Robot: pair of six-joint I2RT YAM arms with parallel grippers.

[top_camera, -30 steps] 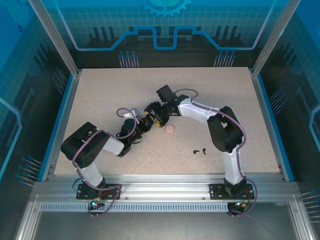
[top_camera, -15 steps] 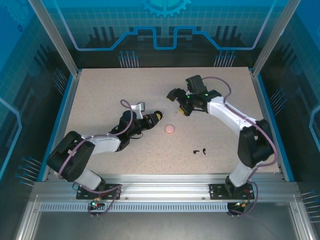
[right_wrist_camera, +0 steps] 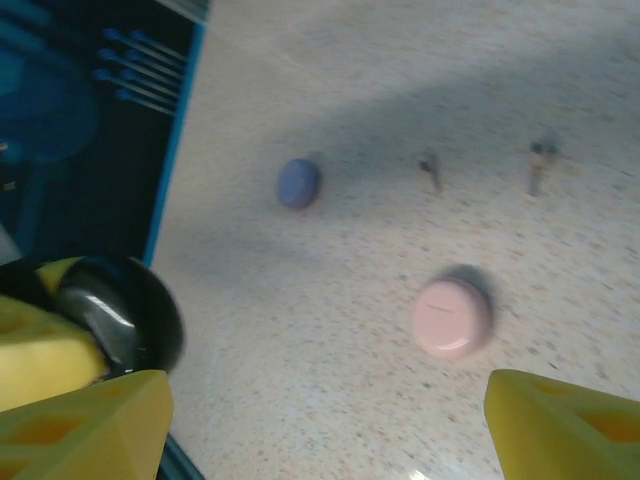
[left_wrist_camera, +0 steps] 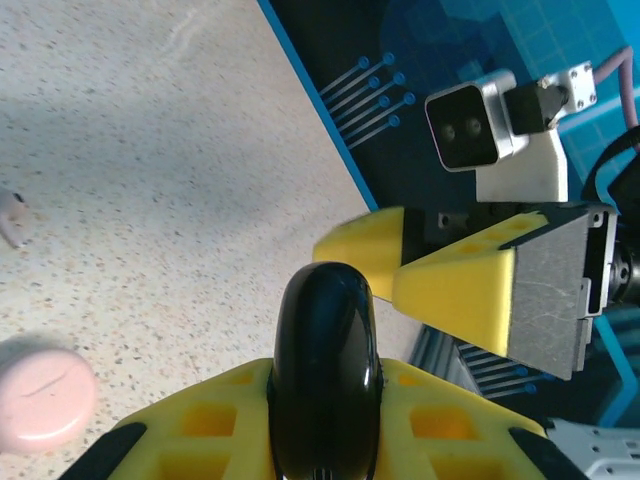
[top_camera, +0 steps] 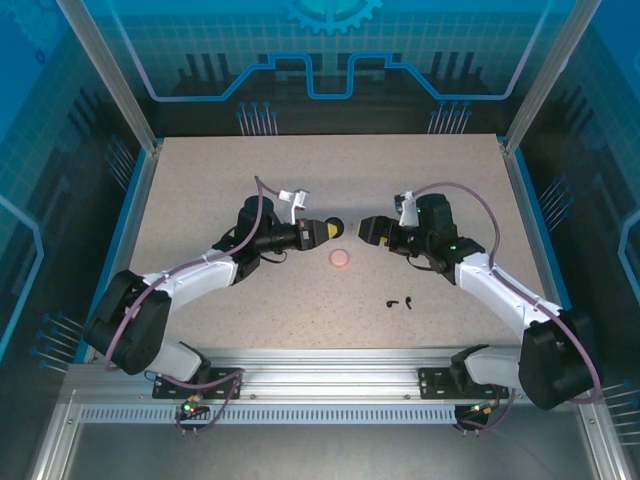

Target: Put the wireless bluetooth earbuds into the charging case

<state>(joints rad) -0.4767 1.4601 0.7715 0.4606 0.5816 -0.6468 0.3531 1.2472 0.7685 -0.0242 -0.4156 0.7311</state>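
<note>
The two tiny black stemmed earbuds point(top_camera: 409, 298) lay untouched by the tabletop's point(top_camera: 200, 180) near edge, right of centre. Over its middle, the glossy black round charging case point(top_camera: 335, 228) sat clamped in the left jaws, newly carried rightward. The right jaws, apart, had swung back to face it, probably to open its lid.

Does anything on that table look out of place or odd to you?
Nothing looks spilled or broken. One oddity: two black earbuds lie loose on the table, well apart from the black case, which the left gripper holds.
</note>
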